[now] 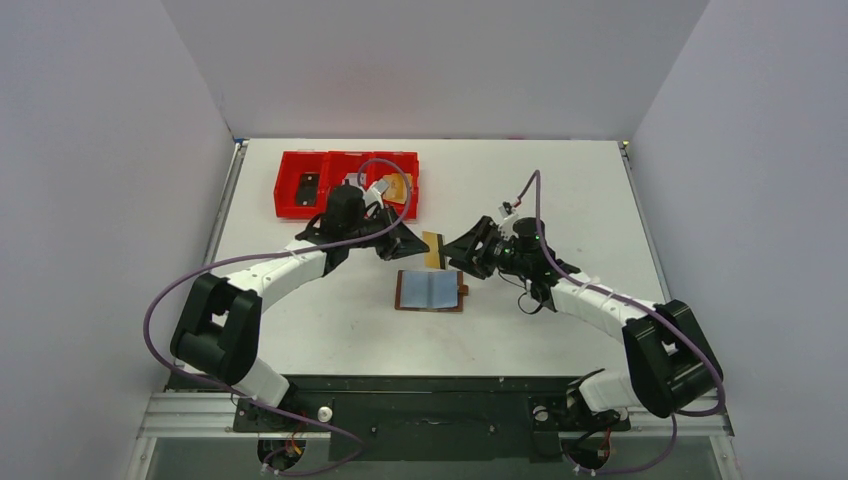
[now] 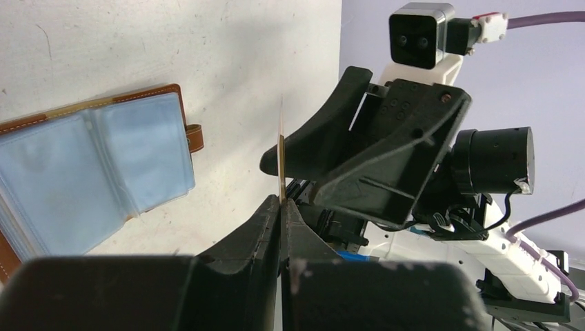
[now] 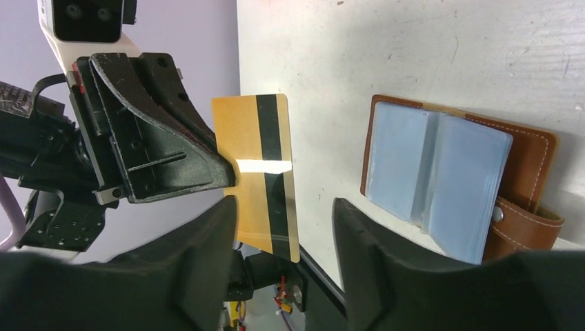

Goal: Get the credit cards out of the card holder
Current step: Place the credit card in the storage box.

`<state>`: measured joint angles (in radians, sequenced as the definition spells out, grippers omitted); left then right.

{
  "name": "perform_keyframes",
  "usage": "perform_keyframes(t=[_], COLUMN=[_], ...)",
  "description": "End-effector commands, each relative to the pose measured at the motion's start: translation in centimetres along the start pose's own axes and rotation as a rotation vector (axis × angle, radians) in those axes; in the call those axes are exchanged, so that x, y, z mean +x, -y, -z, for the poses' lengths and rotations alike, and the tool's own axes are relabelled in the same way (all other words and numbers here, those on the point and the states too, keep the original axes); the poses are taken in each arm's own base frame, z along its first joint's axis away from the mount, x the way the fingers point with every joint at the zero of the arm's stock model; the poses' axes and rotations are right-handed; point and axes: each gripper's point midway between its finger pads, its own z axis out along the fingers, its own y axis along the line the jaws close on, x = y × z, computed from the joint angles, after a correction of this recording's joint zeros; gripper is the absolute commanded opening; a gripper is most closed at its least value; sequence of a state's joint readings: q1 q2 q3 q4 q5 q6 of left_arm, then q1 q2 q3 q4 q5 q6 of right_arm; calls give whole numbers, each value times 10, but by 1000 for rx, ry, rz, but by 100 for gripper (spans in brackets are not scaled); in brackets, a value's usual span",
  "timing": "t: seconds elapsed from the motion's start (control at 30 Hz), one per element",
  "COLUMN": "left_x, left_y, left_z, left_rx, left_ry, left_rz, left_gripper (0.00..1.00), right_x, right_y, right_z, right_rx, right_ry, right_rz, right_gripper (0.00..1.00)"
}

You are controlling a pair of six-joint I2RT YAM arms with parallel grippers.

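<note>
The brown card holder [image 1: 431, 291] lies open on the table, its grey-blue pockets up and its strap tab to the right. It also shows in the left wrist view [image 2: 90, 172] and the right wrist view [image 3: 448, 176]. My left gripper [image 1: 418, 244] is shut on an orange credit card with a dark stripe [image 1: 433, 250] and holds it above the table, just behind the holder. The card is edge-on in the left wrist view [image 2: 281, 145] and flat-on in the right wrist view [image 3: 259, 172]. My right gripper [image 1: 456, 253] is open right beside the card, its fingers [image 3: 207, 262] apart and empty.
A red three-compartment tray [image 1: 296, 160] stands at the back left of the table. A dark card [image 1: 308, 187] lies in its left compartment and other cards [image 1: 392, 186] in its right one. The left arm's purple cable arcs over the tray.
</note>
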<state>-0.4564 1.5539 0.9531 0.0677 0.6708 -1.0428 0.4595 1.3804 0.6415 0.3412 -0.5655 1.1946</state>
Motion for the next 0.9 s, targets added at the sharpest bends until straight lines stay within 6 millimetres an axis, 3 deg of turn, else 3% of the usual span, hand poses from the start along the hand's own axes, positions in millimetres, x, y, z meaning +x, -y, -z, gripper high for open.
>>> perform_keyframes(t=[0.0,0.23,0.37,0.67,0.87], left_x=[-4,-9,-23,-93,-143], left_y=[19,11,-2,-13,-33], left_z=[8,14,20,35,22], left_rx=[48,-46,-174,-479,-613], left_ry=[31,62,117,309,360], left_rz=[-71,-108,-153,-278,-311], left_gripper=[0,0,0,0,0], right_x=[-12,-30,-40,-42,-42], right_y=[-29,-12,-4,9,12], right_z=[8,24,36,51,63], right_rx=[-33,112,178,269,294], right_ry=[50,163,226,242,268], right_rz=[104,175,201,241,260], right_gripper=[57,69,72,73,73])
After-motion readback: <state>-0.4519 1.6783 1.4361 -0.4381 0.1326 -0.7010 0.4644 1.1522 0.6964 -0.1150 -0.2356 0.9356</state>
